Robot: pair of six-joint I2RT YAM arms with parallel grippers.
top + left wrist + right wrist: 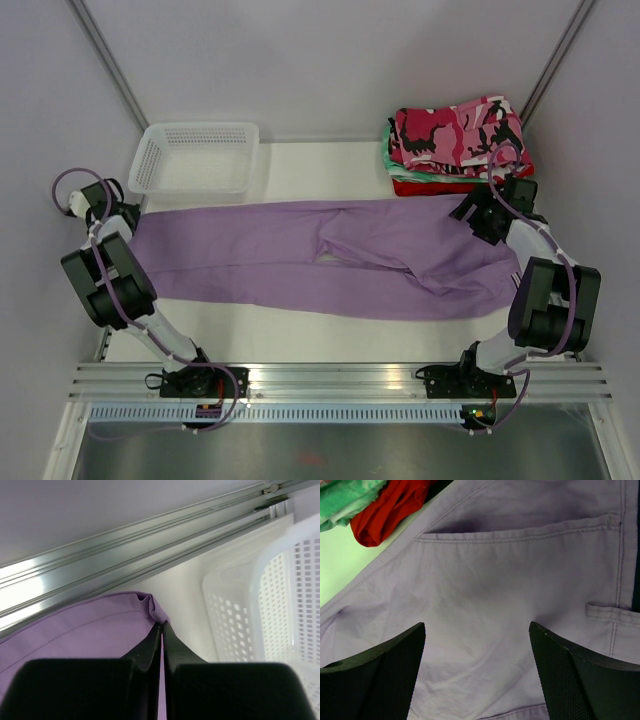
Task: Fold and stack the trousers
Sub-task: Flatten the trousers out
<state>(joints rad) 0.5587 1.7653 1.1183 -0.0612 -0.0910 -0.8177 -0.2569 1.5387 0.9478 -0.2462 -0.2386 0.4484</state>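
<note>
Left wrist view: the left gripper (162, 626) was clamped shut on a leg hem of the lilac trousers (300, 255), near the basket (200, 128). The right gripper (476, 630) hung wide open and empty over the waist, well away from the basket. Camouflage trousers (455, 125) topped a folded pile (430, 186) opposite it.

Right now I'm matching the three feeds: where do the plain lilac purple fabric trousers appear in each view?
Top external: plain lilac purple fabric trousers spread sideways across the middle.
Left wrist: lower left, hem corner pinched in the shut left jaws.
Right wrist: fills the frame, pocket showing, beyond the open right jaws.
Landmarks: white perforated plastic basket, top and left wrist; red folded garment, top and right wrist.
</note>
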